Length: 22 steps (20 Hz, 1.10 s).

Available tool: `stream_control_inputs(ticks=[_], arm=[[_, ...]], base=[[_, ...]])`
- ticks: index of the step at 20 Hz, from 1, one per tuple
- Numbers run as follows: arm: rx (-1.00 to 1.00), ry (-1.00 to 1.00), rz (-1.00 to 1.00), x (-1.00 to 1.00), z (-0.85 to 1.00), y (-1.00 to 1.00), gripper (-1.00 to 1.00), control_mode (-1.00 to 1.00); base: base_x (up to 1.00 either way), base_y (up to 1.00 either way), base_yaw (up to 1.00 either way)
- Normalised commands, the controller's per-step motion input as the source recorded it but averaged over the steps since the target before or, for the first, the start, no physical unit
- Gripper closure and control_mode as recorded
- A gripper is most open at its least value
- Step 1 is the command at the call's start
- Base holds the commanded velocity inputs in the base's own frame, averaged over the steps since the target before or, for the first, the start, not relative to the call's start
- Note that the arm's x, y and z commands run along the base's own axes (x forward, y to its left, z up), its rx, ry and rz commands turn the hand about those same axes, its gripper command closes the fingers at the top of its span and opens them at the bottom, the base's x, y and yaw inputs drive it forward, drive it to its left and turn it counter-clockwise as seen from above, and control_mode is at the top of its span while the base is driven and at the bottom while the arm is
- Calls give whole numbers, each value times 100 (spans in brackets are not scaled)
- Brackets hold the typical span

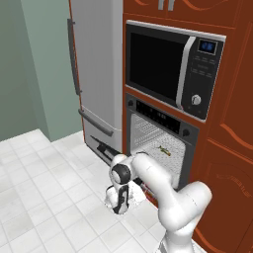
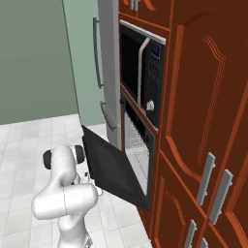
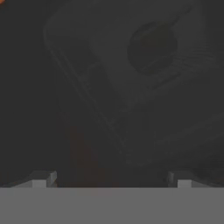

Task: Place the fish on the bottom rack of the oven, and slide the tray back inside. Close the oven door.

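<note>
Inside oven (image 1: pixel 163 143), toward the rack's (image 1: pixel 153 138) right rear, lies fish (image 1: pixel 163 149), small, greenish with yellow, long axis roughly along the rack's width. Rack looks slid in. Door (image 2: pixel 114 169) half down, slanting. Pincer (image 3: pixel 111 181) wide, empty, close under door's dark outer face; next push goes upward.

Arm (image 1: pixel 168 197): glossy white shell built of rounded, tubular segments that swelled into bulbous housings at the bends. Joints: dark, nearly black discs and rings set between the white segments, one ringing a round cap (image 2: pixel 77 154) beside the oven door (image 2: pixel 114 169). Wrist section carried a dark panel with a pale inset. Fingers (image 3: pixel 43 179): two small grey, blocky tips with lighter square faces. No cables, screws or markings were discernible.
</note>
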Motion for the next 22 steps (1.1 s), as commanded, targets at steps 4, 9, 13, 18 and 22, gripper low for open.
stream_control_inputs(ticks=[4, 9, 13, 18, 22], arm=[[-9, -21, -4, 0, 100, -58, -100, -100], [-4, -7, -1, 4, 91, -75, -100, -100], [0, -14, -1, 15, 52, -71, -100, -100], [2, -19, 0, 43, 89, -74, -100, -100], [7, -24, 0, 65, 100, -59, -100, -100]], base=[[0, 0, 0], [0, 0, 0], [0, 0, 0], [0, 0, 0], [0, 0, 0]])
